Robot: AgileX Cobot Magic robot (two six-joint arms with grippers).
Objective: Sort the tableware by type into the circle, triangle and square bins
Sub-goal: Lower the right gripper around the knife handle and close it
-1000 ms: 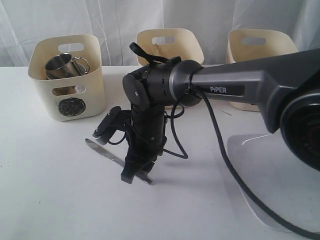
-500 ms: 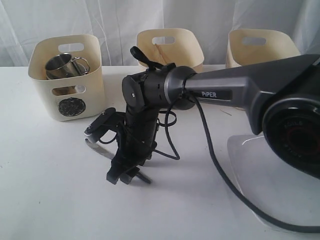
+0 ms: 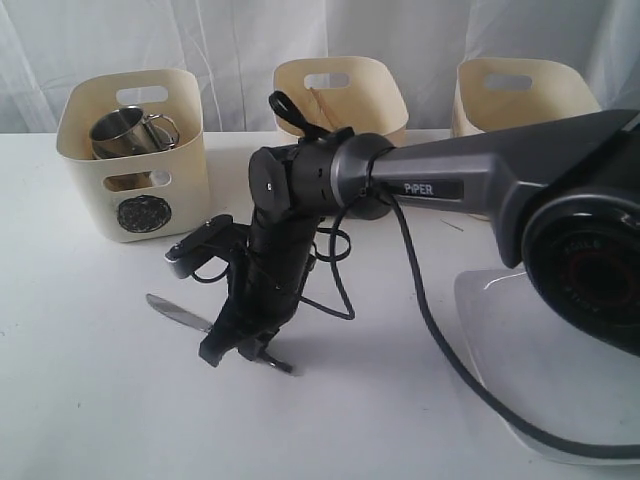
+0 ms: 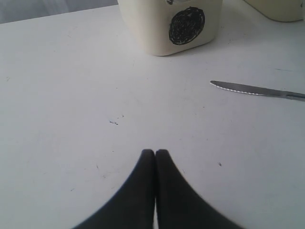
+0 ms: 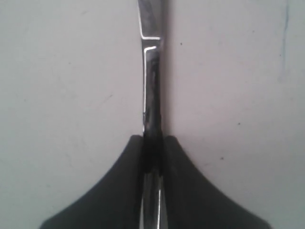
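A steel knife (image 3: 176, 312) lies low over the white table, and my right gripper (image 3: 238, 345) is shut on its handle. The right wrist view shows the knife (image 5: 151, 71) pinched between the black fingertips of that gripper (image 5: 153, 140). My left gripper (image 4: 155, 152) is shut and empty above bare table, with the knife blade (image 4: 257, 90) off to one side. The bin with the black circle mark (image 3: 135, 150) stands at the back left and holds a steel mug (image 3: 125, 130). A second bin (image 3: 340, 90) and a third (image 3: 520, 90) stand further right, their marks hidden.
A large white plate (image 3: 520, 345) lies at the right front, partly behind my right arm and its cable. The circle bin (image 4: 169, 24) is well ahead of the left gripper. A thin brown stick leans inside the middle bin.
My right gripper went from open to shut on the knife handle and shifted left and toward the front. The knife blade slid left with it. The left gripper stayed shut.
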